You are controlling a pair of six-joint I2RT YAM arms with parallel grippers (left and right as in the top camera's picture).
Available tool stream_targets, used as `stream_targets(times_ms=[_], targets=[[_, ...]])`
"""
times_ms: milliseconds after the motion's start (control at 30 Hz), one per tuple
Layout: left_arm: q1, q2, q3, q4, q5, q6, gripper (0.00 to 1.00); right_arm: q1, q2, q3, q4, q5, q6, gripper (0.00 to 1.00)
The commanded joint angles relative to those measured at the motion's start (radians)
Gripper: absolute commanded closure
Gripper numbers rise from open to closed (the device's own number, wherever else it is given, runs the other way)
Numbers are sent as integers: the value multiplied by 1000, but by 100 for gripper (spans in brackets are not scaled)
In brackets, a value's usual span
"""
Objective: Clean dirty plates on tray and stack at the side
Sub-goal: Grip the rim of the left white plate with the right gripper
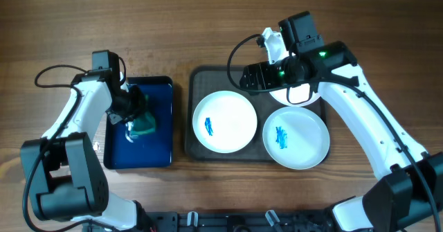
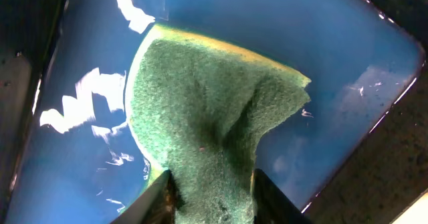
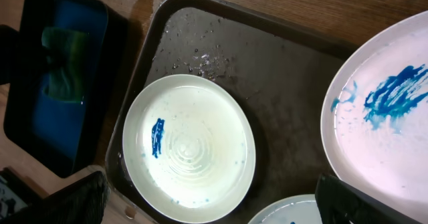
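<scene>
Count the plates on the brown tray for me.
3. One plate lies on the tray's left half, one at its front right, and one at back right, mostly covered in the overhead view. Others stacked underneath cannot be ruled out.

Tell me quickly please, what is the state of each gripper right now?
Left gripper: closed on the green sponge.
Right gripper: open wide, holding nothing.

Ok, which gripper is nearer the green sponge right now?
Left. The left gripper is pinching the green sponge in the blue tray. The right gripper hangs open over the far side of the dark tray, apart from the sponge.
</scene>
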State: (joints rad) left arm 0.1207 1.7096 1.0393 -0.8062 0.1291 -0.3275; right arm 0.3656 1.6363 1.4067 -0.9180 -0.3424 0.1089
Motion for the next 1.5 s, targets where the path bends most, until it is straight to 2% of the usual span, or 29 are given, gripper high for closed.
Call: stream_targets(times_ms=[0,67,100,200,267,567,633,667,733,800,933,1067,1200,1300,1467], targets=[[4,26,14,6,12,10,63,2,11,-12,4,2,25,0],[4,42,14,6,12,10,58,2,12,-12,4,2,25,0],[4,51,14,7,12,10,59,2,11,-12,4,2,25,0],[4,54,14,7,12,10,76,2,11,-12,3,2,26,0],[4,55,14,6,12,10,96,2,11,-12,3,2,26,0],[4,54,14,-16,13,6,96,2,11,-12,-5,3,56,0],[4,54,14,-16,25,16,96,2,11,-12,-5,6,82,10],[4,54,14,-16,38,35,96,2,11,-12,-2,6,87,19],[4,54,14,-21,38,36,96,2,11,-12,-4,6,108,22],[6,54,14,-24,38,28,96,2,11,-18,-17,6,113,35],[6,54,14,-24,38,27,96,2,11,-88,-7,6,169,32],[6,54,14,-24,38,28,96,2,15,-211,69,6,206,33],[6,54,14,-24,38,28,96,2,29,-257,109,6,217,38],[6,54,14,-24,38,29,96,2,60,-300,165,2,217,47],[6,54,14,-25,38,29,96,10,147,-330,238,-16,234,53]])
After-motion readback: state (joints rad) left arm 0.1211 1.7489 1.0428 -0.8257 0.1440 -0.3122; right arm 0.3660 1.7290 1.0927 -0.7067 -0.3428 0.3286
